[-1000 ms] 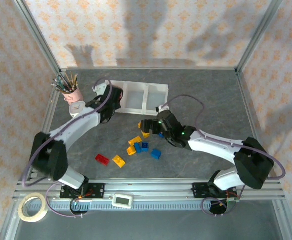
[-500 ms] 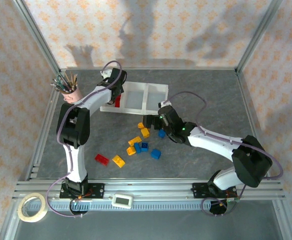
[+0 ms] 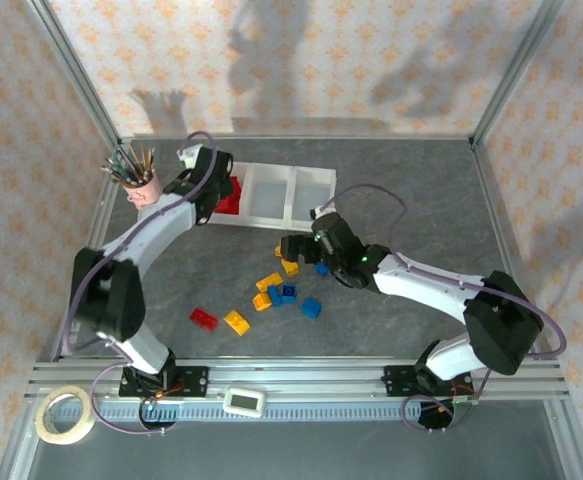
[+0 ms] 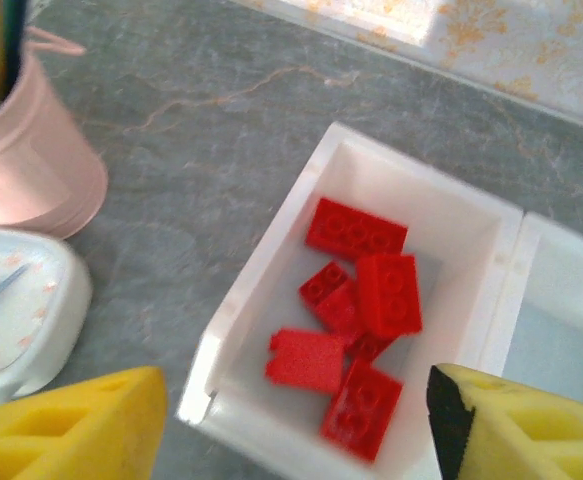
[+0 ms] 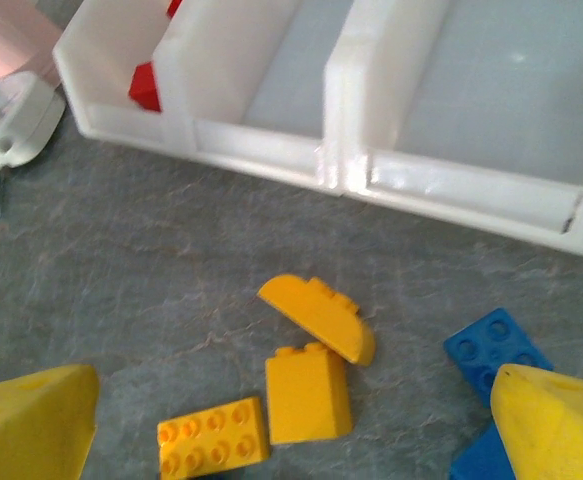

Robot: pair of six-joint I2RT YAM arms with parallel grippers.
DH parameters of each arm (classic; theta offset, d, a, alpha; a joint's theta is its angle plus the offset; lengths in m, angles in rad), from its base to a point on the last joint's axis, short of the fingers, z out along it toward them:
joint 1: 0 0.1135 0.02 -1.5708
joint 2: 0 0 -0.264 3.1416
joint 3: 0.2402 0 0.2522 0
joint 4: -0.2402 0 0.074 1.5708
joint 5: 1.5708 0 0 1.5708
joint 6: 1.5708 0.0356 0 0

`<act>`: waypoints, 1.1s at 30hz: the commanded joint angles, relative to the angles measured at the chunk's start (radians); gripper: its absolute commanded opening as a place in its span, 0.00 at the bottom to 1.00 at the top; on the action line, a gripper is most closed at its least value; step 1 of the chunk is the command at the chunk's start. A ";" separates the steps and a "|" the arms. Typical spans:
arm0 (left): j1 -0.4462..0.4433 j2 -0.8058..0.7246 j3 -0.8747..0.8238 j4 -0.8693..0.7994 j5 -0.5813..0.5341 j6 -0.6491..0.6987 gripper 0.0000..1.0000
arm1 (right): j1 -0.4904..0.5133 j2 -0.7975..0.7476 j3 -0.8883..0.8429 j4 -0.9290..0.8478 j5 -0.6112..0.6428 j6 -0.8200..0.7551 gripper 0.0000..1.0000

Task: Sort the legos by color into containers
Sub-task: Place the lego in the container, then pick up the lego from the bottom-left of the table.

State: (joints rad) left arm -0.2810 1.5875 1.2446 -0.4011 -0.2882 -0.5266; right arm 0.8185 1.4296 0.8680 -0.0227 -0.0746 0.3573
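Left gripper [image 4: 291, 440] over left tray compartment [image 4: 233, 335], jaws spread, nothing held. Red legos [image 4: 359, 300] piled inside, just beyond fingertips. Right gripper [image 5: 291, 430] wide apart, empty, over yellow legos [image 5: 309, 392] on table [image 5: 121, 290] near tray; blue lego [image 5: 496, 345] beside right finger.

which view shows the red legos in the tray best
The left wrist view. It looks down into the end compartment, so the red legos sit mid-frame with single bricks and studs visible. Top external gives a small red patch; right wrist catches a red corner behind a compartment wall.
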 commanded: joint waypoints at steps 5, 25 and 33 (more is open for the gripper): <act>-0.129 -0.225 -0.311 -0.159 0.010 -0.187 0.82 | 0.106 -0.020 -0.074 0.032 0.013 -0.015 1.00; -0.483 -0.518 -0.678 -0.489 0.015 -0.852 0.93 | 0.154 0.027 -0.198 0.197 -0.040 -0.075 1.00; -0.515 -0.500 -0.749 -0.355 0.085 -0.901 0.90 | 0.154 0.050 -0.199 0.194 -0.023 -0.065 1.00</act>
State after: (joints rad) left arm -0.7856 1.0767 0.5102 -0.8173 -0.2249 -1.3731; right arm 0.9642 1.4658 0.6708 0.1513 -0.1207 0.2939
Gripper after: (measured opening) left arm 0.904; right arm 0.998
